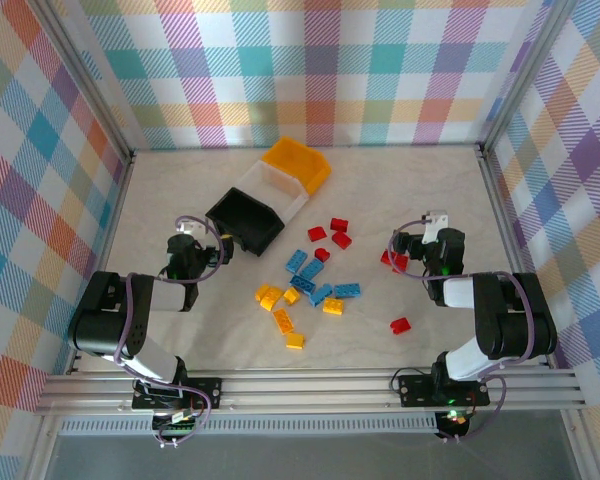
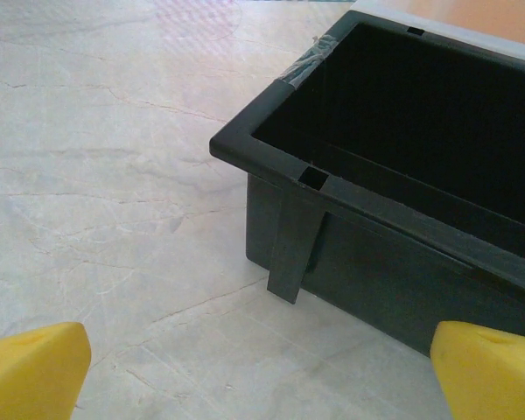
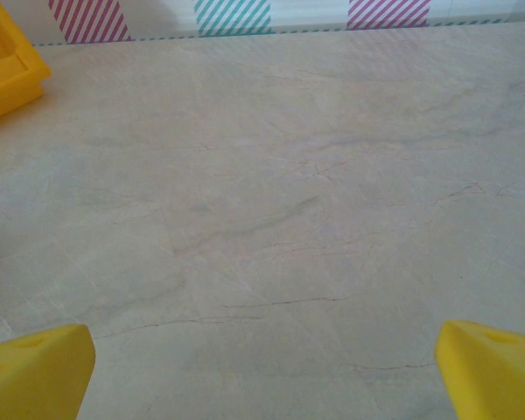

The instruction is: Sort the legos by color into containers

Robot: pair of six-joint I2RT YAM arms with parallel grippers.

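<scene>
The legos lie loose mid-table: red ones [image 1: 328, 233], blue ones [image 1: 310, 272] and yellow-orange ones [image 1: 280, 305]. One red brick [image 1: 400, 325] sits apart, and another [image 1: 390, 260] lies by my right arm. The containers stand in a slanted row: black bin [image 1: 245, 220], white bin [image 1: 278, 188], orange bin [image 1: 298, 163]. My left gripper [image 1: 192, 240] is open and empty just left of the black bin [image 2: 402, 175], its yellow fingertips [image 2: 35, 367] wide apart over bare table. My right gripper [image 1: 430, 235] is also open and empty, with bare table between its fingertips [image 3: 490, 363].
Plaid walls on a metal frame [image 1: 130, 160] enclose the table on three sides. A corner of the orange bin [image 3: 4, 61] shows at the far left of the right wrist view. Both arm bases sit on the rail [image 1: 310, 390] at the near edge.
</scene>
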